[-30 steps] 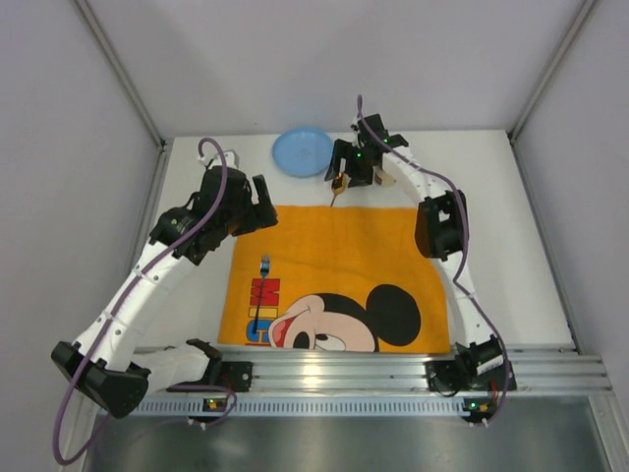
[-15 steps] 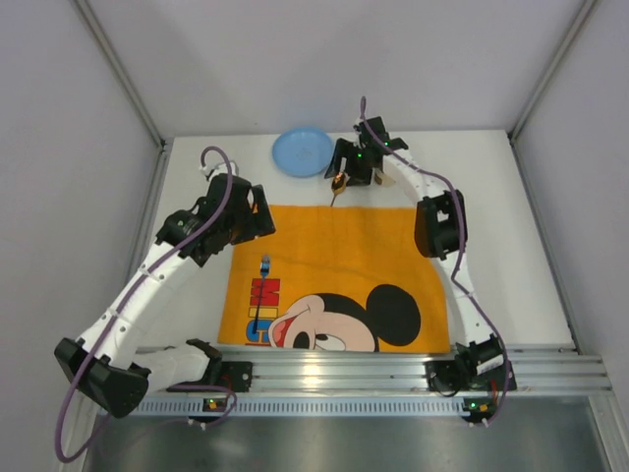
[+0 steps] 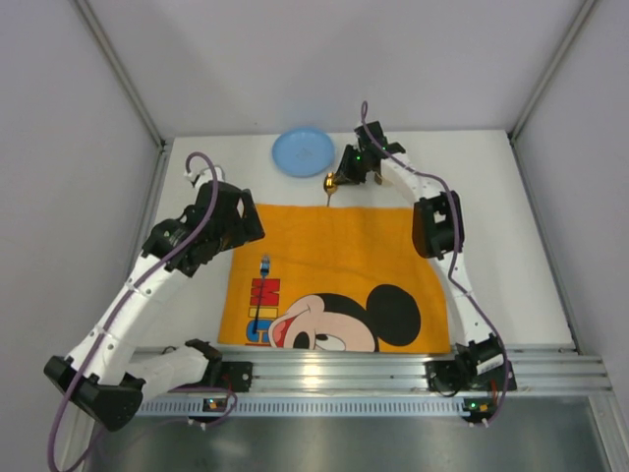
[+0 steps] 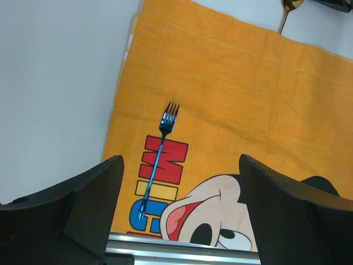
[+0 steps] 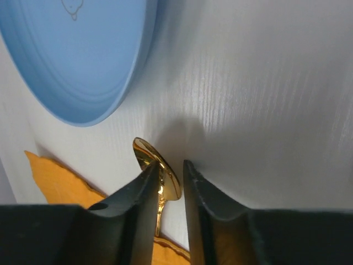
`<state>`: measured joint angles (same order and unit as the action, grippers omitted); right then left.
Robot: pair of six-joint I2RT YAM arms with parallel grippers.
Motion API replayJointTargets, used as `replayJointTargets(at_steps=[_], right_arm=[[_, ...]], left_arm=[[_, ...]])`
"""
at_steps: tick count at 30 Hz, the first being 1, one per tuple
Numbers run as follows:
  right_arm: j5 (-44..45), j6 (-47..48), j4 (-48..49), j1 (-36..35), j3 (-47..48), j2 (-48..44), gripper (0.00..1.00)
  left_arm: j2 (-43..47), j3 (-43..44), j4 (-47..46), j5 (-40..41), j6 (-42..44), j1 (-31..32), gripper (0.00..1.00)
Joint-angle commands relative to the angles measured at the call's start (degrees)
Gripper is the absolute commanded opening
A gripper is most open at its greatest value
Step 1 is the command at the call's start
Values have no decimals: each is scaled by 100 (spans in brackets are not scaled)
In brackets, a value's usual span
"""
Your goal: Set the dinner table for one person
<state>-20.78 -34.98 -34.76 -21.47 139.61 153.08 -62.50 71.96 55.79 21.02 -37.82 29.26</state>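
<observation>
Starting from the near edge of the dinner table (image 3: 511, 246), you have the left gripper (image 4: 180, 163) hanging above the far left corner of the orange placemat (image 3: 334, 246). Its jaws are spread wide and hold nothing. The blue fork (image 4: 157, 165) lies below it along the placemat's left edge, tines pointing away from you.

At the placemat's far edge is the gold spoon (image 5: 154, 157), the thing your next move turns on. Its bowl is over bare white table just past the cloth. Its handle runs back toward you across that edge, so the long axis goes near to far.

The right gripper (image 5: 169, 168) is down on the spoon and much the nearer arm. Its jaws are drawn close at the edge of the bowl, one finger on each side. Both seem to touch, so I judge the spoon pinched.

The blue plate (image 3: 303, 152) sits just beyond and to the left, near the table's far edge, apart from the spoon. You will probably open the right gripper soon, leaving the spoon at the placemat's far edge.
</observation>
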Motion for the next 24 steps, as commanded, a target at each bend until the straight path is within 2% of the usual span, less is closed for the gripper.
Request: replayJointTargets(at_steps=[1,3,4,7,15,24], right_arm=[[74,0,84,-50,58,144,22],[65,9,110,-59,40,135,17],[65,0,110,-50,14,126,9],[65,0,145,-50,-65,82,0],[-76,26,453,-15,-838,-585,0],[952,483,427,170,-708,-1394,0]], left_arm=[[229,-16,204,236,-67,19,91],[273,-33,204,271,-59,19,91],[282,-42,213,280,-58,19,91],[317,-68,187,289,-50,10,91],[318,-139,11,219,73,19,91],[142,-192,-384,-27,372,19,92]])
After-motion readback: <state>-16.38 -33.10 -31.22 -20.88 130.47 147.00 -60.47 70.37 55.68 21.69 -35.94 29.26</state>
